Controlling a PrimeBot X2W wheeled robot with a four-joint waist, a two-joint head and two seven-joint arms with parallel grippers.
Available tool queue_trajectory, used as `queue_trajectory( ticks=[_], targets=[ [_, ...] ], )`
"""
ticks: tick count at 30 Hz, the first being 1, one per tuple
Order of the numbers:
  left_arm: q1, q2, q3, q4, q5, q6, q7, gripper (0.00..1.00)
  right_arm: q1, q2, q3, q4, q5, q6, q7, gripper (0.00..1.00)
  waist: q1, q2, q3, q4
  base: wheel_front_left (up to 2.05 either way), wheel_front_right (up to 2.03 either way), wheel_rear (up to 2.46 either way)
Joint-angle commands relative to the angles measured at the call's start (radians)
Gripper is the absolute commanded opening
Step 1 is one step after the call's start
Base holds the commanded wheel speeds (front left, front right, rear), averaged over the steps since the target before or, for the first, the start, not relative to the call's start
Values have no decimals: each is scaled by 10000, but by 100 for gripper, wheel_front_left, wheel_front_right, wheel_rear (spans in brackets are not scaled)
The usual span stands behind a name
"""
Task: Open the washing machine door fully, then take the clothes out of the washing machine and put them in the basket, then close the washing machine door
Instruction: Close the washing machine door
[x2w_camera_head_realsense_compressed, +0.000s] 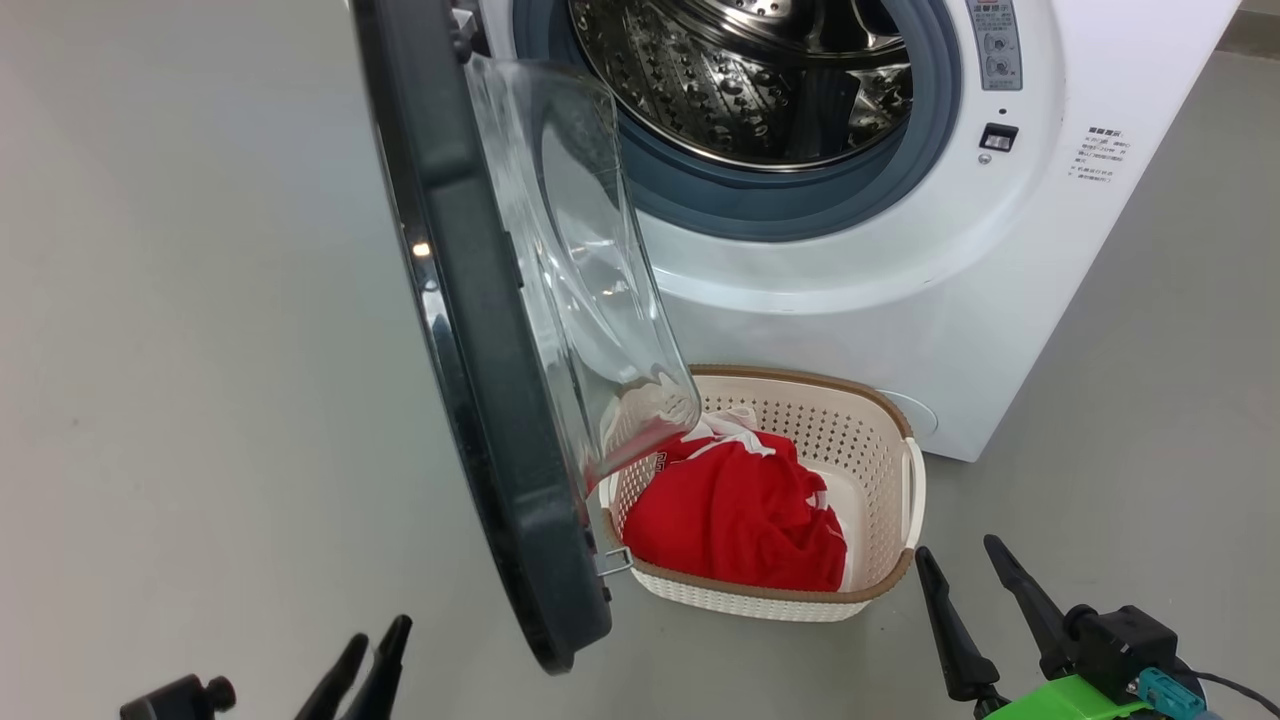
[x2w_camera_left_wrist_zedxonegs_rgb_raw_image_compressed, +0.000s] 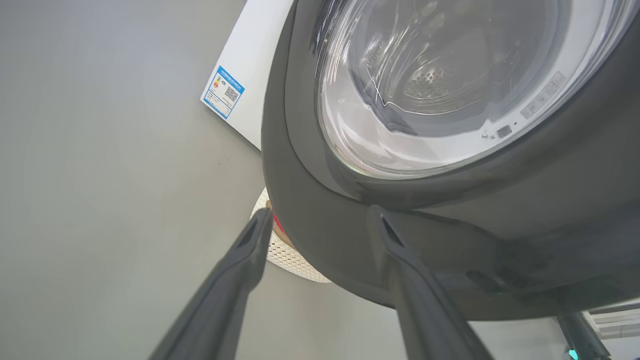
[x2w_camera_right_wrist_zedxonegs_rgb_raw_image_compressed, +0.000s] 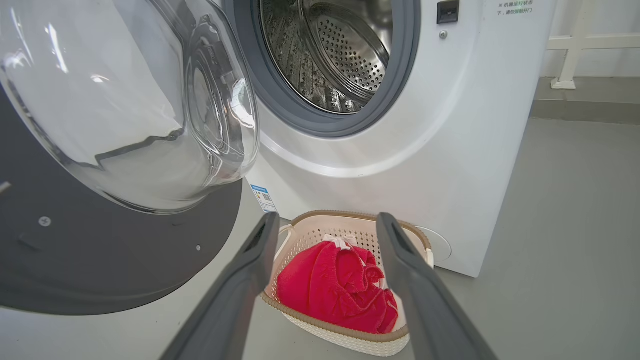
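Unloading appears complete: the clothes (x2w_camera_head_realsense_compressed: 740, 510) lie in the basket (x2w_camera_head_realsense_compressed: 870, 420) before the washing machine (x2w_camera_head_realsense_compressed: 900, 300). The drum (x2w_camera_head_realsense_compressed: 740, 90) looks empty, though it is partly hidden. The washing machine door (x2w_camera_head_realsense_compressed: 480, 380) stands open. The left hand (x2w_camera_head_realsense_compressed: 380, 632), near the door's outer rim, and the right hand (x2w_camera_head_realsense_compressed: 955, 548) are open and empty. Next: push the door shut.

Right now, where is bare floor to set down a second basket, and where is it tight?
Bare: the wide grey floor left of the washing machine door, and the patch right of the basket, beside the washing machine. Tight: between door and machine, where the basket stands full of the clothes.
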Motion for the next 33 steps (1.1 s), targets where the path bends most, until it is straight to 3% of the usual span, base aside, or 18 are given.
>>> queue_trajectory(
  ticks=[1,10,33],
  targets=[
    [-337,195,540,-63,387,-67,-121,100,-212,-77,238,-201,47,73,-67,100,0,-1,7,7,0,0,0],
    [49,-887,2378,-82,2890,-67,-131,100,-271,-94,283,-167,44,73,-67,100,0,-1,55,-10,0,0,0],
    [714,-2803,4984,-1091,9298,-67,-133,100,-372,-178,314,-175,32,73,-67,100,0,-1,141,-2,0,0,0]
  ],
)
